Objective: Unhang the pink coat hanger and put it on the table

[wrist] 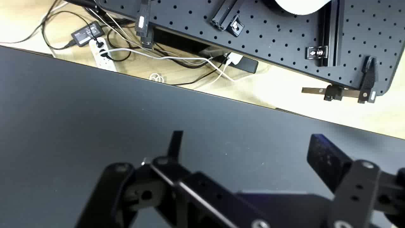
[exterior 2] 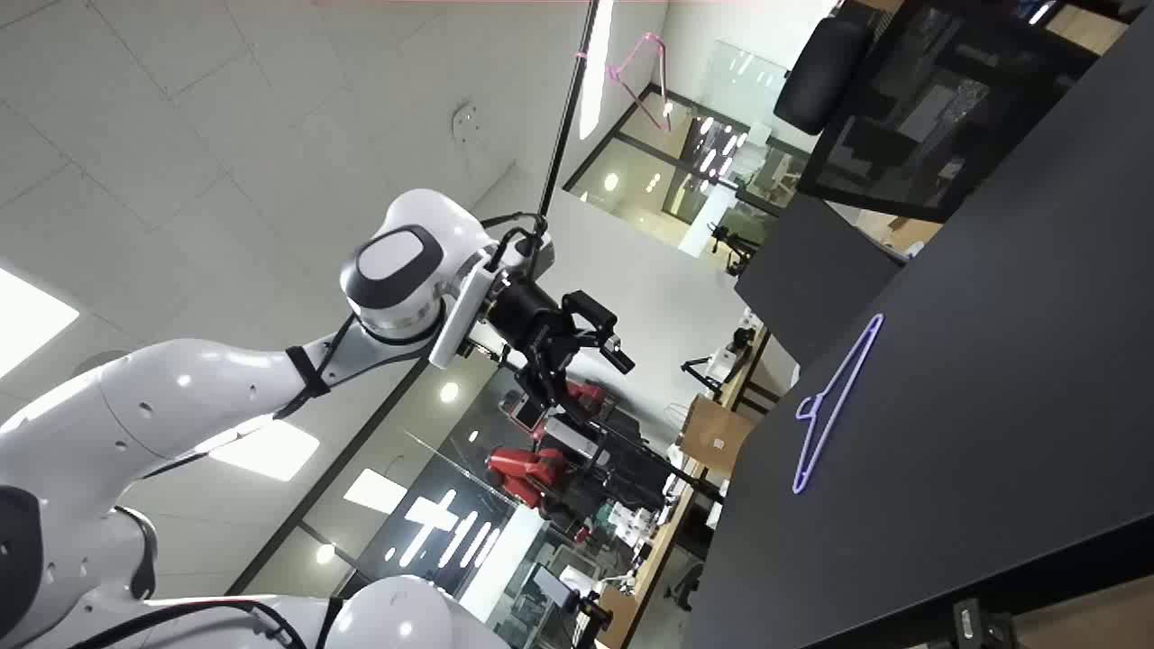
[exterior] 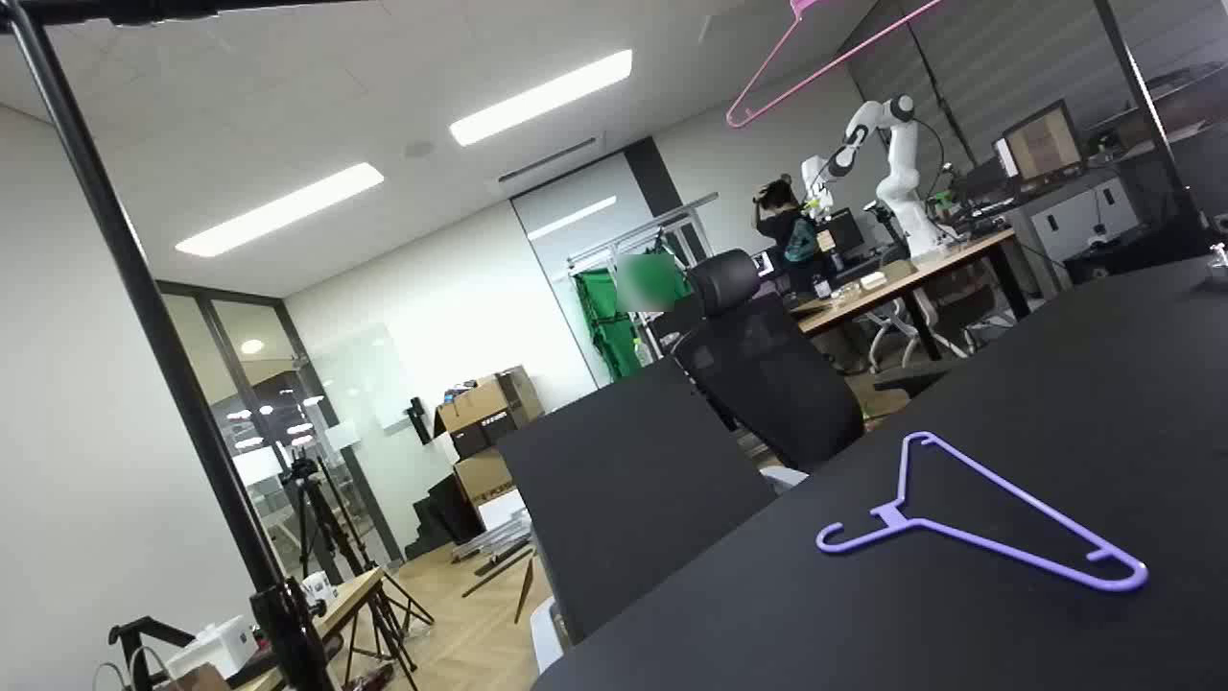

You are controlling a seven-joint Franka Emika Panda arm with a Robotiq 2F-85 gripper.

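The pink coat hanger hangs by its hook from a black rod [exterior 2: 566, 122] in an exterior view [exterior 2: 614, 71]. In an exterior view [exterior: 837, 65] only its lower part shows, cut by the top edge. It is out of the wrist view. The table, a matte black top, shows in both exterior views [exterior: 729, 624] [exterior 2: 974, 379] and fills much of the wrist view [wrist: 95, 126]. My gripper [exterior 2: 595, 383] is in the air above table level, apart from the hanger. In the wrist view [wrist: 248, 136] its fingers are wide open with nothing between them.
A lavender-purple hanger [exterior: 892, 518] lies on the table, also in an exterior view [exterior 2: 816, 406]. A black post [exterior: 144, 269] stands beside the table. A black office chair [exterior: 767, 374] is past the table edge. The wrist view shows a perforated base plate [wrist: 284, 41] and cables.
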